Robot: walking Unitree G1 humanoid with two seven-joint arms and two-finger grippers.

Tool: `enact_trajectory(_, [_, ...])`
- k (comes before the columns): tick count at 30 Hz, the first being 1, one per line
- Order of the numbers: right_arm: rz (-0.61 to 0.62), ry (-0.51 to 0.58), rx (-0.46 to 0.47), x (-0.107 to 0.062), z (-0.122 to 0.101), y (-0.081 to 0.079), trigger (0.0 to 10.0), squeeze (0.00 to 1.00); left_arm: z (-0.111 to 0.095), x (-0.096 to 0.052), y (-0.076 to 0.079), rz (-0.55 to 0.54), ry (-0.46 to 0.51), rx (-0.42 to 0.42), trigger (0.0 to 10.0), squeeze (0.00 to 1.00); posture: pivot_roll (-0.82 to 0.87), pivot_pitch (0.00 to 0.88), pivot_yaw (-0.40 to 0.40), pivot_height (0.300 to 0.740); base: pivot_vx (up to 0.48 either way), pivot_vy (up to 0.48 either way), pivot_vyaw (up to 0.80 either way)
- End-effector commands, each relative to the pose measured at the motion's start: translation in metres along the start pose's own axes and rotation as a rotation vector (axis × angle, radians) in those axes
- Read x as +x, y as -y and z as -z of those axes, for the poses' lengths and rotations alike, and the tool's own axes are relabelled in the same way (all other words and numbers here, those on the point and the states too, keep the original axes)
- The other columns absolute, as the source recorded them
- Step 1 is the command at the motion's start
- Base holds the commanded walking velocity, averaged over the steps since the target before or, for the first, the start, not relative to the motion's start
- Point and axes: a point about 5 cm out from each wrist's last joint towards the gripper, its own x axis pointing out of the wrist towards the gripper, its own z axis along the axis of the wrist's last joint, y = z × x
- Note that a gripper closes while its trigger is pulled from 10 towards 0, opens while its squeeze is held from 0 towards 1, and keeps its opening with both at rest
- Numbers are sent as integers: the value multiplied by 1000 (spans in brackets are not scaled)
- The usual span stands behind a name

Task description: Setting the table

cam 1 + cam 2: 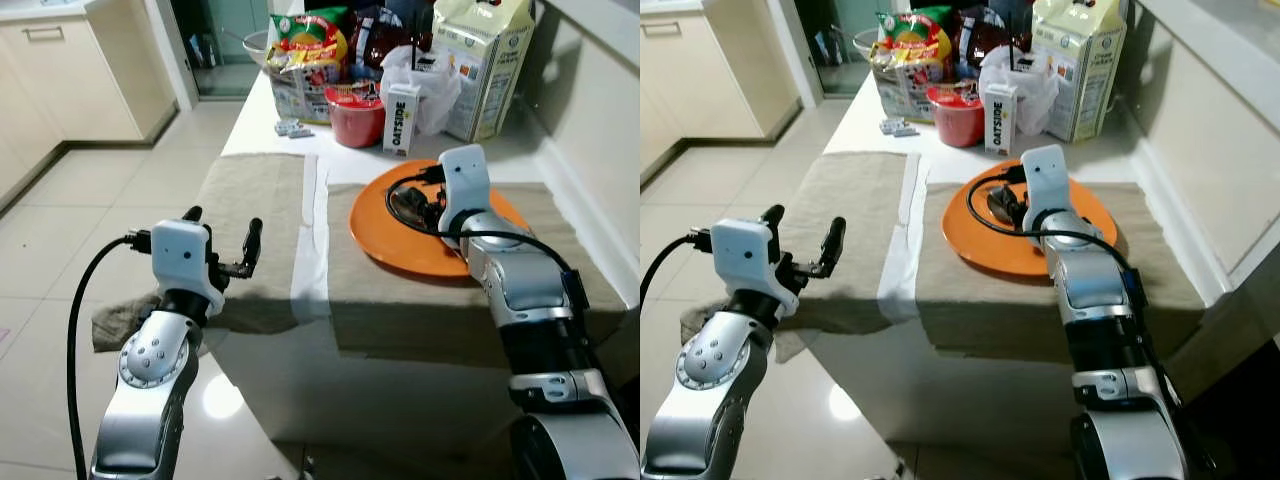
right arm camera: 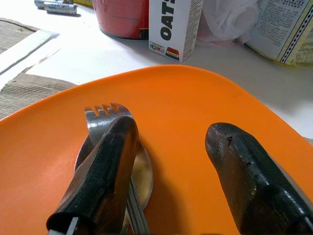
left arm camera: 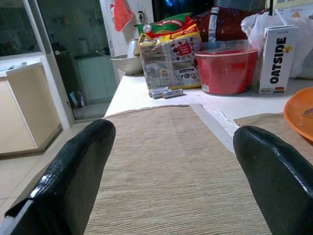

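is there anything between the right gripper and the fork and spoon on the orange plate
Nothing visible. The right gripper is open right above the fork and spoon lying stacked on the orange plate; one finger overlaps them in the wrist view, with no other object between.

Bright, sharp; floor glare underneath.

Left tool (image 1: 222, 232) open at near left edge of worktop (image 1: 262, 120) over left placemat (image 1: 250, 215); right arm over orange plate (image 1: 375, 235), groceries far.
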Motion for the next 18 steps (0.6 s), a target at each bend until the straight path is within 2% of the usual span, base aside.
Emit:
enact_trajectory(1, [-20, -61, 20, 2, 9, -4, 10000, 0, -1, 0, -1, -5, -8, 7, 10000, 0, -111, 0, 89, 740, 0, 0, 0])
enact_trajectory(13, [-66, -140, 82, -1, 23, -13, 10000, 0, -2, 0, -1, -13, -10, 12, 10000, 0, -108, 0, 88, 740, 0, 0, 0])
enact_trajectory(18, [-52, -19, 8, -3, 4, -10, 10000, 0, -4, 2, -2, -18, 2, 23, 10000, 0, -109, 0, 91, 740, 0, 0, 0])
